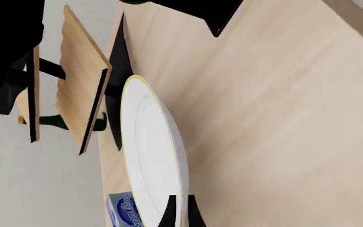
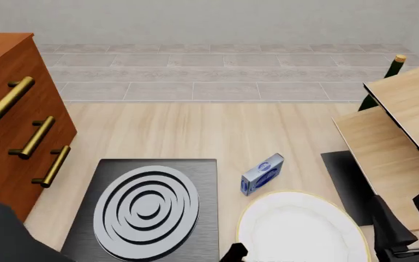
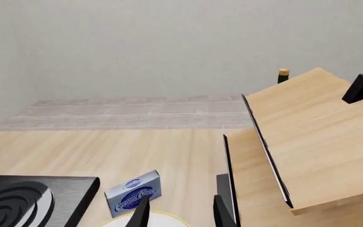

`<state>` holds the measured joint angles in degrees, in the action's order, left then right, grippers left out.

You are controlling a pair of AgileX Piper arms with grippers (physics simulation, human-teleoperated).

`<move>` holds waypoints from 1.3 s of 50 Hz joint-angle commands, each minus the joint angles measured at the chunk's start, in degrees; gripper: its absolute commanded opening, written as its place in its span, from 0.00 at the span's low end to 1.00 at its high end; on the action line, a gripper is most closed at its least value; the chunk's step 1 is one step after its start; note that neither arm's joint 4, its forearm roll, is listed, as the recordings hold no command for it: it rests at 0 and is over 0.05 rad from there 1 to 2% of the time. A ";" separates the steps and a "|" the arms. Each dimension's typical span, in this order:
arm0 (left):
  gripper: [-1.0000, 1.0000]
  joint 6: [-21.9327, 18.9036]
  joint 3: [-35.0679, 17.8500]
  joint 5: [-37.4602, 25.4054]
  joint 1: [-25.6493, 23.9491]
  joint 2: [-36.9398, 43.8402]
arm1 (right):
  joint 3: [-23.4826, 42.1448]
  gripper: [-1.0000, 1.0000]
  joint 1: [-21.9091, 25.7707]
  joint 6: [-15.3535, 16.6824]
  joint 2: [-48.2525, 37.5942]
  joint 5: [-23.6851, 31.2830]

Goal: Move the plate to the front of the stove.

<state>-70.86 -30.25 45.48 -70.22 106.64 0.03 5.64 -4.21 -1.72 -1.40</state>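
A: White with a thin gold rim, yeah. Spotted the plate [image 2: 300,232] at 3 o'clock of the stove [image 2: 148,210], just beside the black slab and not on it.

B: Same here. Caught the left gripper [image 1: 181,213] pinched onto that rim, with a finger on each side, down around the plate's 7 o'clock in the front view. Couldn't tell whether the plate sat on the pale wood table [image 2: 195,131] or hung just above it.

A: Checked the right gripper [image 2: 406,221] too?

B: Yep. Found it off at the plate's 3 o'clock with its fingers spread apart, gripping nothing.

A: Noticed a little blue box [image 2: 262,174] at about 11 o'clock of the plate, close by, standing on edge.

B: Also clocked a dark mat [image 2: 344,185] at 1 o'clock of the plate, tucked partly under some light wood boards [image 2: 402,125]. Made out a green bottle [image 2: 384,82] poking up past those at 12 o'clock.

A: And saw a reddish cabinet [image 2: 9,109] with brass handles [image 2: 36,136] at 10 o'clock of the stove.
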 commanded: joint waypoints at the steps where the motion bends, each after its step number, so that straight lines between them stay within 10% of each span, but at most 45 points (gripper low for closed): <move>1: 0.00 -2.79 0.50 -1.11 -0.17 -3.12 | 0.01 1.00 -0.05 -0.11 -0.14 -0.25; 65: 0.00 -15.82 8.78 1.09 10.44 -17.51 | 4.05 1.00 0.76 -2.32 1.68 1.82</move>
<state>-84.01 -22.41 43.84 -61.80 89.91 2.70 5.91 -6.07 -0.11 -0.32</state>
